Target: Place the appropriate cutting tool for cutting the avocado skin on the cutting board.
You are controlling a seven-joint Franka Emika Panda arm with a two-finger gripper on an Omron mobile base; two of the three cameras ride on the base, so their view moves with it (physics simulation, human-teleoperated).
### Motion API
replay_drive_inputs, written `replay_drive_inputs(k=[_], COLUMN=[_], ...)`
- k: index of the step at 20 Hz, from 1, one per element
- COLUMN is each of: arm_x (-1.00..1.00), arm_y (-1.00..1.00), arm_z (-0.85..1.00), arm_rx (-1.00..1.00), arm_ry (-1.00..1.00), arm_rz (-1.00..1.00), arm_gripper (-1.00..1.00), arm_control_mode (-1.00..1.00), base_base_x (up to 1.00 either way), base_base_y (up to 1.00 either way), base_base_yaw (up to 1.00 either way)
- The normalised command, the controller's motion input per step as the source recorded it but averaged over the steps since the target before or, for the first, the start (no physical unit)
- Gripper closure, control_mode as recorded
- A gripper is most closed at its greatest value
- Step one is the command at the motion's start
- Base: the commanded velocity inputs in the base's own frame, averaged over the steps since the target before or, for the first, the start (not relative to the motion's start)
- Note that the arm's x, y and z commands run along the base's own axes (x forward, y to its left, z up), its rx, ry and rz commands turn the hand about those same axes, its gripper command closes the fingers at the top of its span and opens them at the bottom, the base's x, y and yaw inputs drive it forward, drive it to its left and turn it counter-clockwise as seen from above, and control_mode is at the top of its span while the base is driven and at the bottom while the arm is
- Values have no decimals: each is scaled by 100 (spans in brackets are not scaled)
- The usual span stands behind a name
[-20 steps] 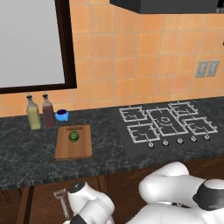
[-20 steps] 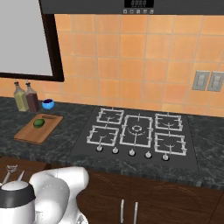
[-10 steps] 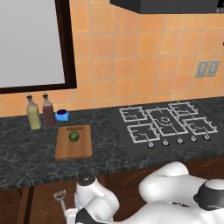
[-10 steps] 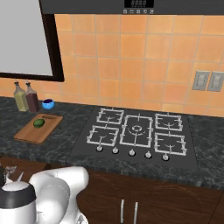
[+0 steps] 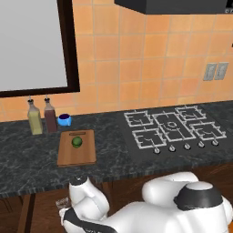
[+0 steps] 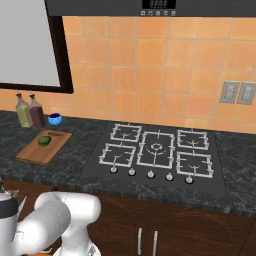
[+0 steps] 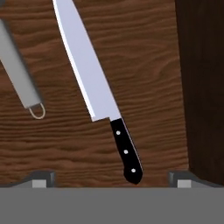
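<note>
The left base view is looking forward and down from behind the arm's left; the right base view is doing likewise from its right. Both are taking in the counter (image 5: 27,168), board (image 5: 77,154) and hob (image 6: 155,150) from well back. The hand view is looking close along the gripper (image 7: 111,177) at a knife (image 7: 94,94) lying on dark wood (image 7: 148,61).
</note>
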Motion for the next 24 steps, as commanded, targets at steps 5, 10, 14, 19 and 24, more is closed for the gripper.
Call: replay_drive_inputs(k=[5,10,14,19,24], arm_x=[8,0,0,0,0], arm_y=[-3,-9,-13,-8,0], arm_z=[-3,-15,-24,-27,-23], arm_rx=[-1,0,0,2,2], arm_ry=[-2,-2,-2,-3,0], arm_rz=[0,0,0,0,0], arm_gripper=[-100,-100,-100,-100,-100], arm_control_mode=[-100,-100,-100,-100,-100], base_base_x=[0,0,0,0,0], base_base_y=[0,0,0,0,0], base_base_yaw=[0,0,0,0,0])
